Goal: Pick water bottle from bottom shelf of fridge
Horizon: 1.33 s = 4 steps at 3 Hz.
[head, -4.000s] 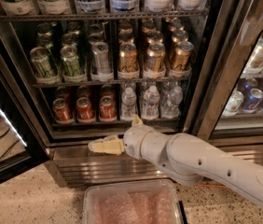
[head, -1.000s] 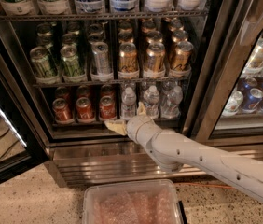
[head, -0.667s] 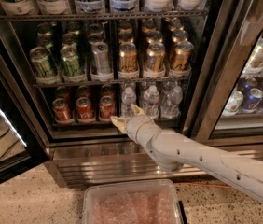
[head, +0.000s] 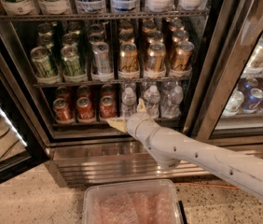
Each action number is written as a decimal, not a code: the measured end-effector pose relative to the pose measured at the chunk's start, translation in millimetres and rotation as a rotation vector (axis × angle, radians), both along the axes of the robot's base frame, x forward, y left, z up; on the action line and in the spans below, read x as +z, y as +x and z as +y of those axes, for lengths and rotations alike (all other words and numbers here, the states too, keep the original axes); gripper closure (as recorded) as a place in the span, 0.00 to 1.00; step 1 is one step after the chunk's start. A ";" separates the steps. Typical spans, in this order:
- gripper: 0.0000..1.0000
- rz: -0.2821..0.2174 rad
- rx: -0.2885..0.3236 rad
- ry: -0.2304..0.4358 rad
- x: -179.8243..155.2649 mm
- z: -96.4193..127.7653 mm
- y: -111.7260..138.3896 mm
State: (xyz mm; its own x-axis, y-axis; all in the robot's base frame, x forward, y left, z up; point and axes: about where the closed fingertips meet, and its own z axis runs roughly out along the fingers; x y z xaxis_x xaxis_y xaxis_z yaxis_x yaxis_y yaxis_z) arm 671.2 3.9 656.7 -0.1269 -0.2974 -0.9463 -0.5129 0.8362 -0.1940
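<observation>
The fridge (head: 122, 157) stands open in front of me. Its bottom shelf (head: 82, 124) holds three red cans (head: 84, 108) on the left and three clear water bottles on the right. My gripper (head: 128, 115) has reached in at the leftmost water bottle (head: 128, 101). It is open, with one tan finger (head: 116, 123) low on the bottle's left and the other finger (head: 141, 106) up on its right. The bottle's lower part is hidden behind the gripper. Two more bottles (head: 152, 99) (head: 173, 101) stand to its right.
The rack above holds green, silver and gold cans (head: 128, 59). The fridge's steel frame (head: 201, 83) bounds the right side, with a second cooler of cans (head: 257, 92) beyond. A clear plastic bin (head: 131, 204) lies on the floor below my arm. The open door (head: 1, 120) is at left.
My gripper has come down to the bottom shelf and moved in toward the leftmost water bottle, its fingers now on either side of it.
</observation>
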 end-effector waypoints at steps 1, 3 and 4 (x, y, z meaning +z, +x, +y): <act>0.11 -0.029 -0.022 -0.034 0.9 -8.7 7.1; 0.16 -0.043 -0.059 -0.049 -7.6 -13.2 16.7; 0.17 -0.040 -0.055 -0.047 -19.9 -3.3 29.7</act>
